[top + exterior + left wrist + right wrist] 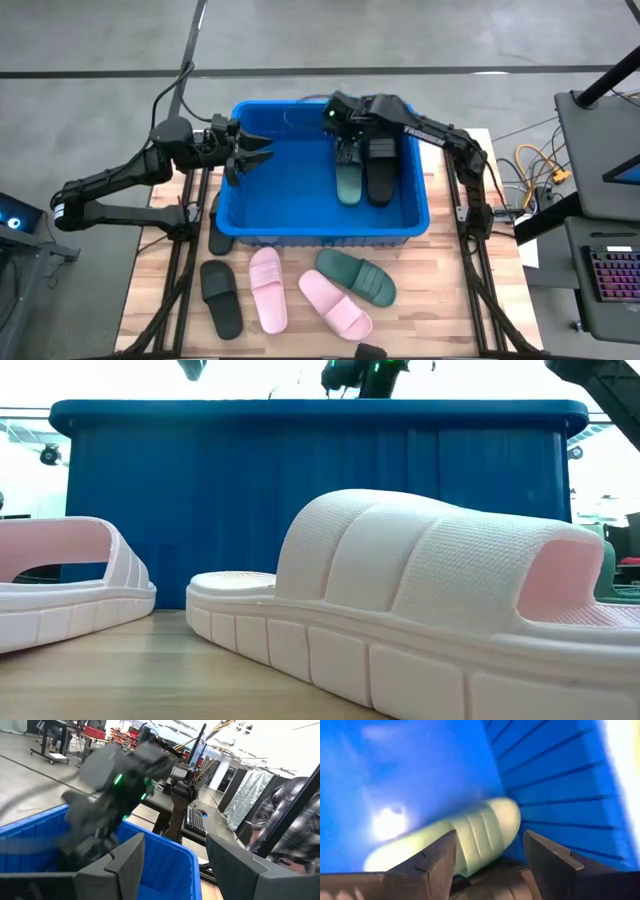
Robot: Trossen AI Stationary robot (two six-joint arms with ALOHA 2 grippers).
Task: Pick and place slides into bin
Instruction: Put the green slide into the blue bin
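In the middle of the tabletop (150, 300) sits the bin (320, 232), the landmark for everything below.

Done so far: two slides are inside the bin, lying side by side against its right wall, a dark green slide (348, 183) and a black slide (380, 180) just beside it. In the right wrist view the green one shows as a pale ribbed strap close to the bin's corner.

Left to do, by my count: five slides outside the bin. Four lie on the tabletop in front of its front wall: a second dark green slide (358, 277), two light pink slides (267, 288) (336, 304) and a black slide in front (221, 297). One more dark slide (216, 228) is tucked against the bin's left front corner, partly hidden by the wall. So I judge the task under halfway.

Right hand (352, 128) hangs over the bin's far right part, right above the two binned slides, fingers spread wide and gripping nothing; looks like a release.

Left hand (250, 152) is at the bin's left rim, reaching slightly inside, fingers parted, empty.

Next pick is likely one from the front row.
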